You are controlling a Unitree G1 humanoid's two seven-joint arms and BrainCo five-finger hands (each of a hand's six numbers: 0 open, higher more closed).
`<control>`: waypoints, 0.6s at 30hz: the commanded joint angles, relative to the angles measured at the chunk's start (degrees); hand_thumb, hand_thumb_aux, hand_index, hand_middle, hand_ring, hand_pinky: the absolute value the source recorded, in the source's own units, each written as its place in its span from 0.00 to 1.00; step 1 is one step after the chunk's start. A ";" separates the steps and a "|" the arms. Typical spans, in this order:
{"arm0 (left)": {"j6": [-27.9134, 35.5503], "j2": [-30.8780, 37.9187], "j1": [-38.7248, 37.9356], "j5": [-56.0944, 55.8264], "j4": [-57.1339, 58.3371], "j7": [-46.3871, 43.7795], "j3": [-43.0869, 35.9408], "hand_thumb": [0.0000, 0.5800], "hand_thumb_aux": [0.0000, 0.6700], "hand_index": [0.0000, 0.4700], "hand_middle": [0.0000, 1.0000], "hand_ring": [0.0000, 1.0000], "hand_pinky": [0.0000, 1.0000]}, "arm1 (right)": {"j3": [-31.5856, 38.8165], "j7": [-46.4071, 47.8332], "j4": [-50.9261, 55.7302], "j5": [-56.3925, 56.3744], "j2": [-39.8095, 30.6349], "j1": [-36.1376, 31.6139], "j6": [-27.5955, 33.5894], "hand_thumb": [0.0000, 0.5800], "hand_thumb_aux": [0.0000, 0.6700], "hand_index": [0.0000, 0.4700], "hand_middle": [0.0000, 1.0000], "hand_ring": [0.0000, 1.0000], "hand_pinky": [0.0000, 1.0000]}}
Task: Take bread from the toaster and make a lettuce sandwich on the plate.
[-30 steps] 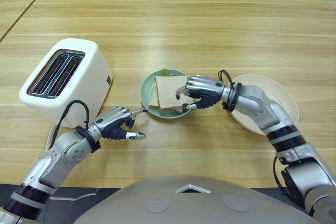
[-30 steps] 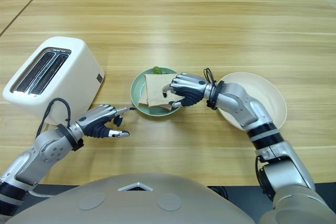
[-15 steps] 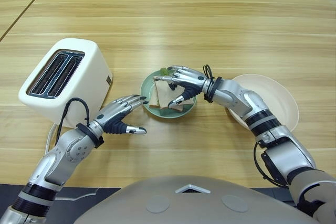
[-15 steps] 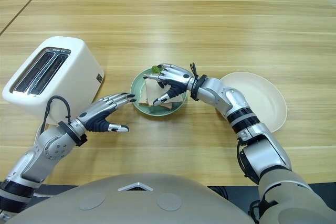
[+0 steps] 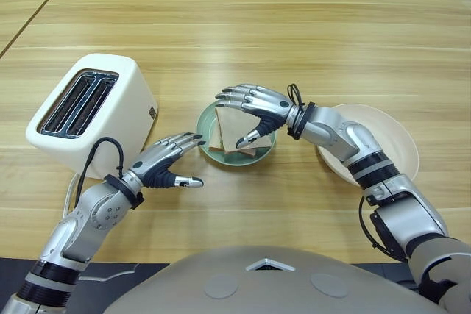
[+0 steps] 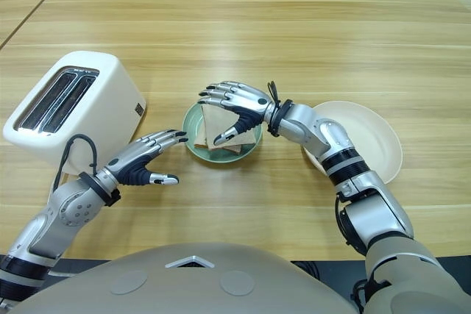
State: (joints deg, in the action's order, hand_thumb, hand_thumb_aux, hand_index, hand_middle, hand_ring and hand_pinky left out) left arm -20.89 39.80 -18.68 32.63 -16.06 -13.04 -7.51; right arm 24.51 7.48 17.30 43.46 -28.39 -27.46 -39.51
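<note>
Left eye view: the right hand [image 5: 259, 106] hangs spread open, holding nothing, over the bread [image 5: 229, 129] stacked on the green plate [image 5: 202, 126]. Right eye view: the left hand [image 6: 141, 158], fingers outstretched and empty, lies beside the plate, near the toaster [image 6: 81, 101].

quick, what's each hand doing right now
Left hand: open, holding nothing, beside the round green plate.
Right hand: open, fingers spread over the tan bread slice, holding nothing.

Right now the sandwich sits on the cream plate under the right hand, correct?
No. The sandwich sits on the green plate, under the right hand; the left eye view shows it. The cream plate lies farther right.
</note>
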 commanded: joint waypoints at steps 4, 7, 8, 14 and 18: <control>0.49 -0.15 -0.32 0.49 -0.69 -1.25 0.54 0.00 0.00 0.00 0.00 0.00 0.00 | 2.55 3.83 0.62 0.67 -2.40 3.14 0.08 0.00 0.00 0.00 0.00 0.00 0.00; 0.42 -0.17 -0.38 0.59 -0.51 -1.34 0.57 0.00 0.00 0.00 0.00 0.00 0.00 | 3.44 4.75 0.28 1.31 -2.83 3.91 0.62 0.00 0.00 0.00 0.00 0.00 0.00; 0.40 -0.16 -0.44 0.61 -0.49 -1.35 0.61 0.00 0.00 0.00 0.00 0.00 0.00 | 3.73 4.90 0.33 1.72 -2.82 3.98 0.81 0.00 0.00 0.00 0.00 0.00 0.00; 0.49 -0.07 -0.83 0.32 -0.74 -1.54 1.13 0.00 0.00 0.00 0.00 0.00 0.00 | 7.22 5.30 1.51 5.85 -2.15 3.70 1.79 0.00 0.00 0.00 0.00 0.00 0.00; 0.35 -0.25 -1.06 0.33 -0.17 -1.48 1.31 0.00 0.00 0.00 0.00 0.00 0.00 | 9.75 6.92 1.49 8.53 -2.14 2.65 3.08 0.00 0.00 0.00 0.00 0.00 0.00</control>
State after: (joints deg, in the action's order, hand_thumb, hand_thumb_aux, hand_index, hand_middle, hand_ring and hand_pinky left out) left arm -20.72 39.65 -19.46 32.62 -16.56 -14.14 -6.46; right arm 31.69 11.55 17.78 48.71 -30.44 -25.23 -37.40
